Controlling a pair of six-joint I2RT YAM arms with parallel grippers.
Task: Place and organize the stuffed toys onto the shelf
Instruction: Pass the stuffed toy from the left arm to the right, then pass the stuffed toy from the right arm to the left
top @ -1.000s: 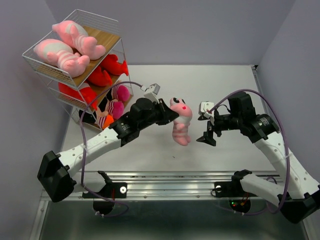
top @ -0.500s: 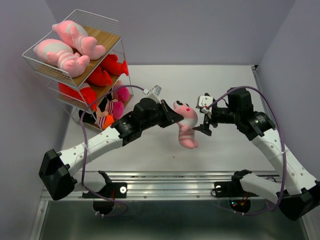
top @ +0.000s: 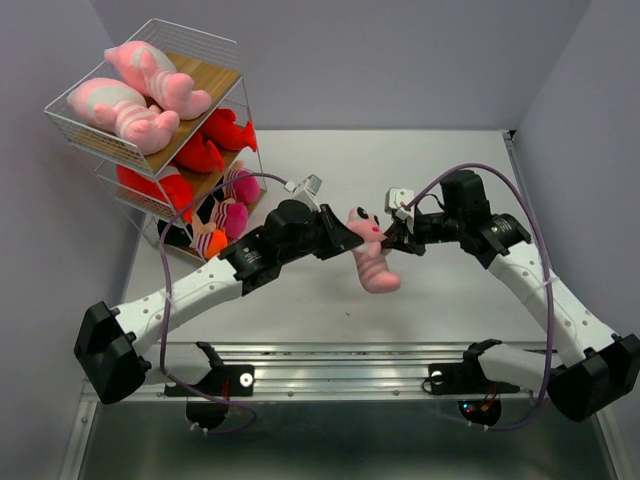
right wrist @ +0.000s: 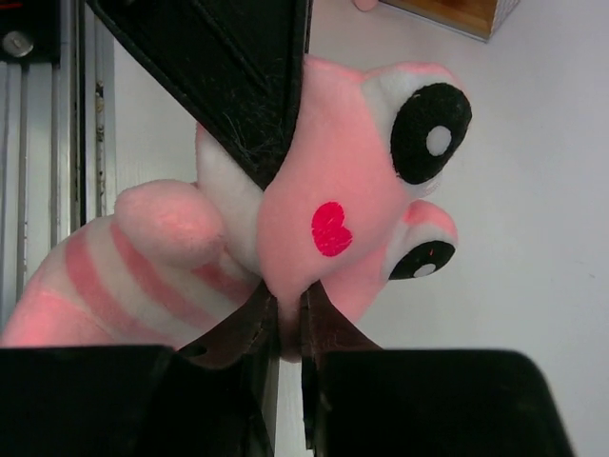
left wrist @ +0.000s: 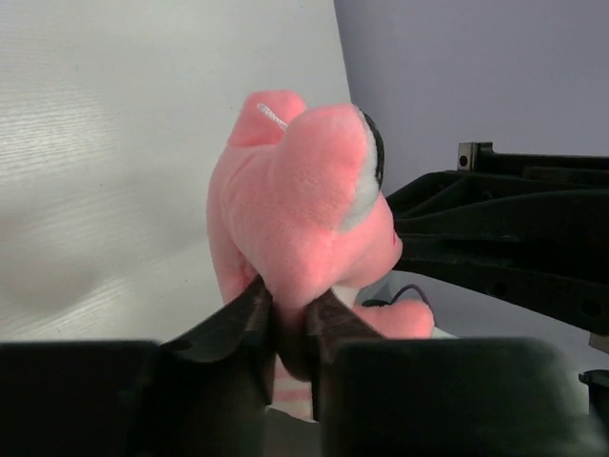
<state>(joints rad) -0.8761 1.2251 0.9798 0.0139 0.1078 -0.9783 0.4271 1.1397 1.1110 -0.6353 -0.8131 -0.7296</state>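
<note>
Hanging in the air over the middle of the table, the pink striped plush [top: 372, 258] is pinched at its head from both sides in the top view: the left gripper [top: 347, 232] comes at it from the left, the right gripper [top: 390, 238] from the right. The striped body trails down and toward the near right, so its long axis runs from the clamped head to the free tail. The shelf [top: 195, 32] stands well apart at the far left, and the left arm is plainly the nearer to it, so I judge the carry there suits that arm. In the left wrist view the left gripper's fingers [left wrist: 255, 309] are almost shut, nipping a fold of plush at the base of the head, with the right arm's dark fingers just beside it on the right. In the right wrist view the right gripper's jaws are likewise nearly closed on a pinch of fabric under the cheek with the red heart [right wrist: 330, 228], while the left gripper's dark finger crosses the head from above.
</note>
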